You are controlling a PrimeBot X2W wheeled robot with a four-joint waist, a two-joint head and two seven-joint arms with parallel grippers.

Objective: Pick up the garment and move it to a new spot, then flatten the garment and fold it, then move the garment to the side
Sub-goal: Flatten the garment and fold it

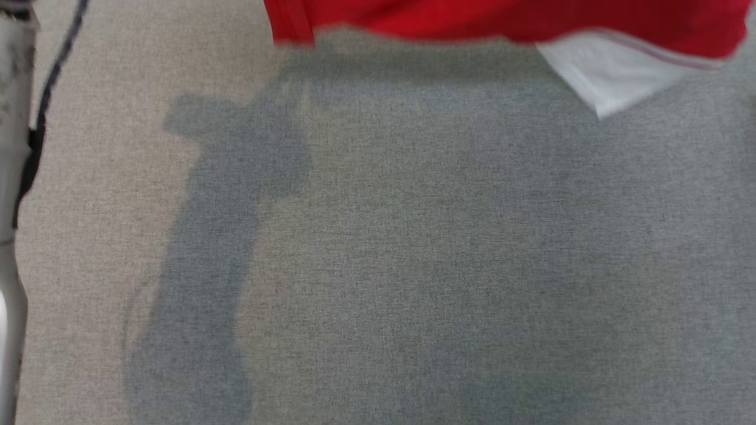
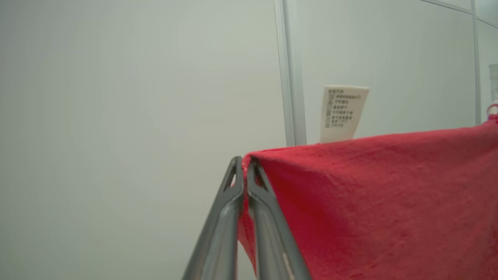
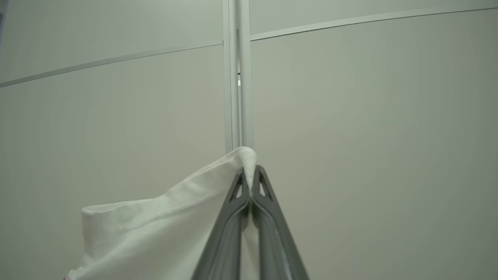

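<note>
The garment (image 1: pixel 502 20) is red with a white part (image 1: pixel 608 74), and it hangs in the air along the top of the head view above the grey cloth surface. In the left wrist view my left gripper (image 2: pixel 244 161) is shut on a red corner of the garment (image 2: pixel 369 202), which stretches away to the right with a white care label (image 2: pixel 342 112) standing up from its edge. In the right wrist view my right gripper (image 3: pixel 249 171) is shut on a white corner of the garment (image 3: pixel 163 229), which drapes down to the left.
A grey fabric-covered surface (image 1: pixel 413 265) spreads below the garment, with arm shadows on its left half. A pale arm part and dark cable (image 1: pixel 35 136) run down the left edge. Pale wall panels (image 3: pixel 350 116) with a vertical seam stand behind both grippers.
</note>
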